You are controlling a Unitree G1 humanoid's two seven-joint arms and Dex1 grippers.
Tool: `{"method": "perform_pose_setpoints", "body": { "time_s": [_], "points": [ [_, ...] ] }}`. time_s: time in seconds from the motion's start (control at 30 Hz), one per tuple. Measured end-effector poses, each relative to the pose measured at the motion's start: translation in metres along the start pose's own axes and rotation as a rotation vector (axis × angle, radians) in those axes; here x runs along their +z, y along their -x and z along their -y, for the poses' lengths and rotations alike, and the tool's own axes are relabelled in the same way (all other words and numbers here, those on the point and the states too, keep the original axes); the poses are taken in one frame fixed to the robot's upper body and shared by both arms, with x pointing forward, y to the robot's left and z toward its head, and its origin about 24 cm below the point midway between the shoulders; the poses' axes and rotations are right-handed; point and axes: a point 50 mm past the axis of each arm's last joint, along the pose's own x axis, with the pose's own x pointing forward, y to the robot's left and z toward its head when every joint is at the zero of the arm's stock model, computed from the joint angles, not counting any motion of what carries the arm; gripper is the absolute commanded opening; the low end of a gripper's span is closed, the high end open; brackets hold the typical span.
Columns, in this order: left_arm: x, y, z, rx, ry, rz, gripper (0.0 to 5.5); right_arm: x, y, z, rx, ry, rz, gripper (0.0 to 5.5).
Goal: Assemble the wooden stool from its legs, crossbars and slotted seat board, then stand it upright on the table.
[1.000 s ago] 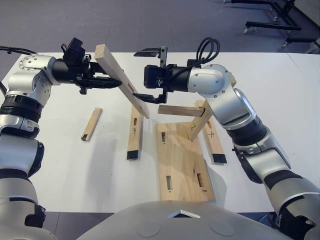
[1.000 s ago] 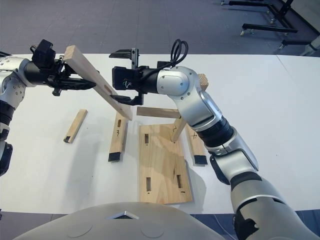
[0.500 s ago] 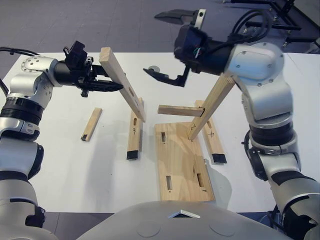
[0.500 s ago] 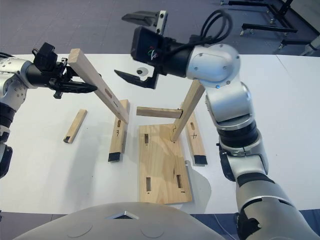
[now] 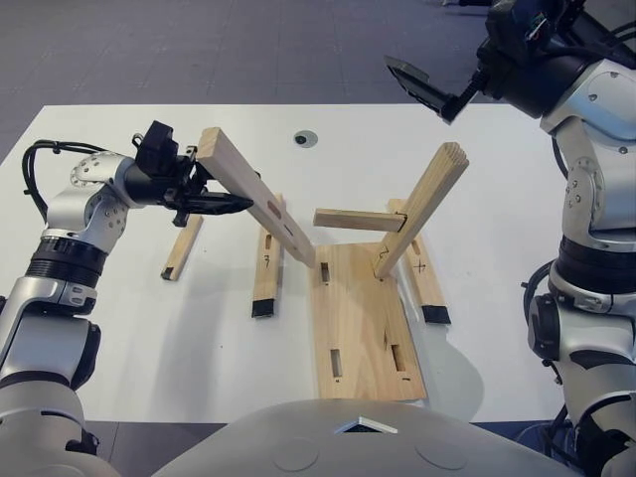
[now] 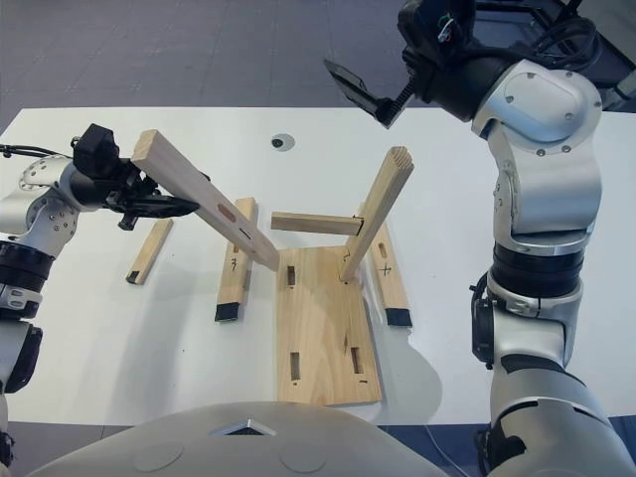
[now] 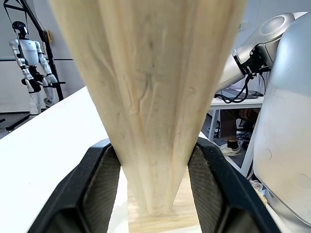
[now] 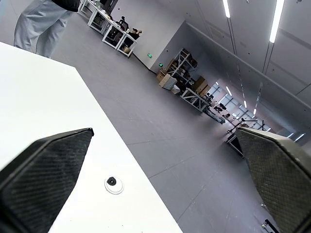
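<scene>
Left eye view: left gripper (image 5: 227,202), clamped on a leg (image 5: 263,204), should raise it upright so the tip meets the slot (image 5: 325,270) in the board (image 5: 363,338) squarely; right gripper (image 8: 164,133) is apart.

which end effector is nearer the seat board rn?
Left. The left end effector, shut on a leg, is left of the seat board; the right end effector hangs open, high beyond its far side.

A small round disc (image 5: 305,138) lies just short of the grey floor (image 5: 199,50).
</scene>
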Motion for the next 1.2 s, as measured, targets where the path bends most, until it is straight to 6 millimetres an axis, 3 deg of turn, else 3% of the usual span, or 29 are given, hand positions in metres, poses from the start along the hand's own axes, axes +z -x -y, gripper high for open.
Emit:
{"method": "perform_pose_setpoints", "body": {
  "time_s": [0.4,0.73,0.97,1.2],
  "points": [
    [-0.010,-0.005,-0.003,0.000,0.050,-0.040,2.02,-0.015,0.006,-0.011,-0.011,-0.039,-0.058,5.40],
    [-0.002,-0.019,-0.007,0.004,-0.003,0.004,2.02,-0.029,0.010,-0.027,-0.031,-0.070,-0.116,5.40],
    [-0.011,-0.028,0.011,-0.006,0.040,0.009,2.02,-0.032,0.017,-0.025,-0.071,-0.064,-0.138,5.40],
    [-0.019,-0.021,0.020,0.064,0.035,-0.029,2.02,-0.031,0.020,-0.026,-0.086,-0.057,-0.139,5.40]
  ]
}}
